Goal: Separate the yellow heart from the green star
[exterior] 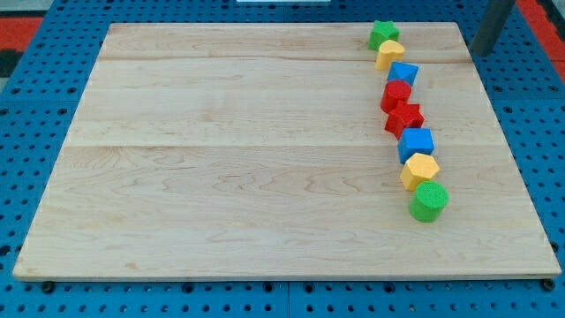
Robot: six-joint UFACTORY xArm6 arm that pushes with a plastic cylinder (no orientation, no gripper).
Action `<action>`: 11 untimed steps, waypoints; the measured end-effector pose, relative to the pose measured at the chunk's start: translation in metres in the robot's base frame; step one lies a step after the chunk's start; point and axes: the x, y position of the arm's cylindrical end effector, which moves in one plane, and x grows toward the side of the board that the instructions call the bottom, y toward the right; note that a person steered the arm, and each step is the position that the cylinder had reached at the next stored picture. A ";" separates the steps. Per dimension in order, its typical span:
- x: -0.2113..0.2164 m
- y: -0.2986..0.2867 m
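Blocks: two green (383, 34), yellow (388, 54), blue (403, 74), red (396, 94).

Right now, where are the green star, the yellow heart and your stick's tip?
green star (383, 34), camera view, its top face.
yellow heart (389, 53), camera view, its top face.
my tip (483, 51), camera view, the rod's lower end.

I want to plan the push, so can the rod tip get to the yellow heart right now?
Probably yes. My tip sits off the board's top right corner, and bare wood lies between it and the yellow heart, which touches the green star and a blue block.
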 end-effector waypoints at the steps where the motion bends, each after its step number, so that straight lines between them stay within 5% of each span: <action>1: 0.016 -0.039; 5: -0.045 -0.225; 9: -0.035 -0.060; 10: -0.083 -0.058; 11: -0.082 -0.102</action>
